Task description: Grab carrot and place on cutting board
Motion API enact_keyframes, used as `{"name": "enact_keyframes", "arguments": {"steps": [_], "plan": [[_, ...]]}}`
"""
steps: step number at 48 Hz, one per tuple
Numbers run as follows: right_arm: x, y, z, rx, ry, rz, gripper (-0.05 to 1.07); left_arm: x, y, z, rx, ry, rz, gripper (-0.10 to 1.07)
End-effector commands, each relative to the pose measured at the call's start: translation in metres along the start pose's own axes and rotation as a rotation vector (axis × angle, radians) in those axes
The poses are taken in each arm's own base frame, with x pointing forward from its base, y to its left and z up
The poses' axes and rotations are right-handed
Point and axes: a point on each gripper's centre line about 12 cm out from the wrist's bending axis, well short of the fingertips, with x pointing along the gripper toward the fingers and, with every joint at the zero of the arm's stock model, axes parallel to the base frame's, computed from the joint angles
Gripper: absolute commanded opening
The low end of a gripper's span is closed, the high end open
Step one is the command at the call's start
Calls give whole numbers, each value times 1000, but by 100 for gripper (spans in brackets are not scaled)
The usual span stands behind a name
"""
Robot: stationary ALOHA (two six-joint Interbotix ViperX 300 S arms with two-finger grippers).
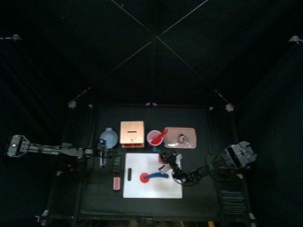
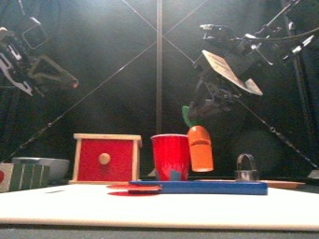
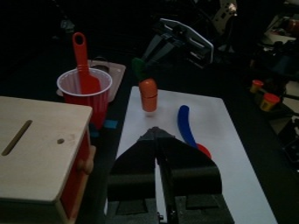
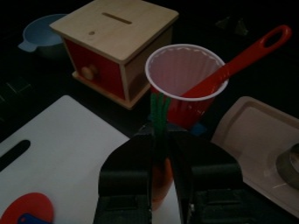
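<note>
Black tabletop inside black curtains. One white cutting board, centre frame. One carrot, gripped in right jaws above it. Left jaws nearly closed, empty.

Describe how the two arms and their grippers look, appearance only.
Both arms are black, jointed and slim, with dark cables along them. The right gripper has a white plate above its two black jaws. The left gripper has two flat, black, tapering jaws with a matte finish.

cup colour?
Red, pale inside. The cup shows best in the right wrist view, with a red utensil standing in it.
</note>
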Motion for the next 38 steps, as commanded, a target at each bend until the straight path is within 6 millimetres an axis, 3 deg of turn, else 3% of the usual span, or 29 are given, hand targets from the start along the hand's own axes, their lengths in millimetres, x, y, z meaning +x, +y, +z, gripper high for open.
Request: {"name": "enact_keyframes", "arguments": {"steps": [1,38], "plan": [[-3,5,13,40,-35,2,51,2,-1,5,0,-18,-3,30],[15,23,-9,38,-65,-102,51,1,0,1,0,-8,-1,30]]}}
